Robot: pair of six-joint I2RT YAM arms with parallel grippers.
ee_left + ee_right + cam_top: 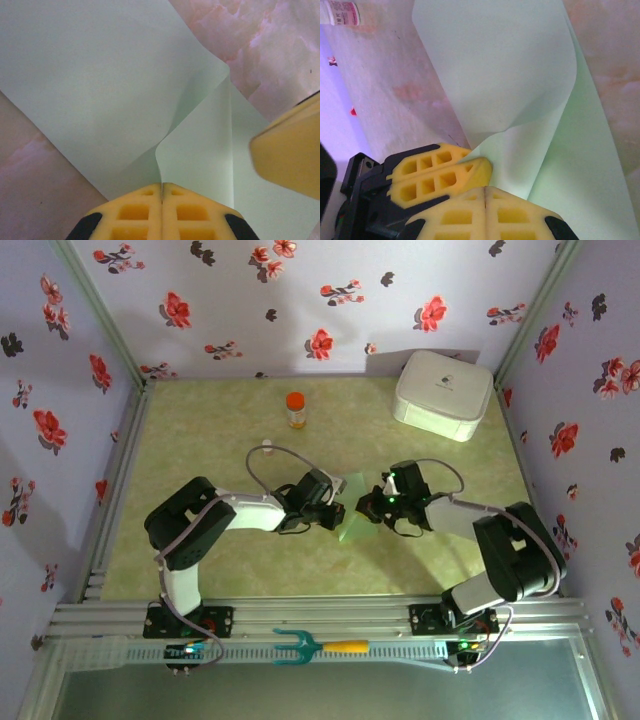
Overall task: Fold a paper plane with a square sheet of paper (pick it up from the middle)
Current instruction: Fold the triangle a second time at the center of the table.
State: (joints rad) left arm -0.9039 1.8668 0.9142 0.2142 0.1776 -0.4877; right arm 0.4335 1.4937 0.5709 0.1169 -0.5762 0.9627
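Near edge of the counter: teal fork-shaped tool lying on the rail. Counter centre: square sheet of paper, pale green, raised and bowed between the 2 arms. Left fingers are closed, pinching the sheet by a raised fold in its middle; right fingers are closed just above it, beside them. The sheet curls where unsupported, so it is judged very light, limp, easily creased or torn, and apt to slip. Best held by a pinch on a raised fold under low tension. Far edge: orange-capped bottle. Far right corner: white box.
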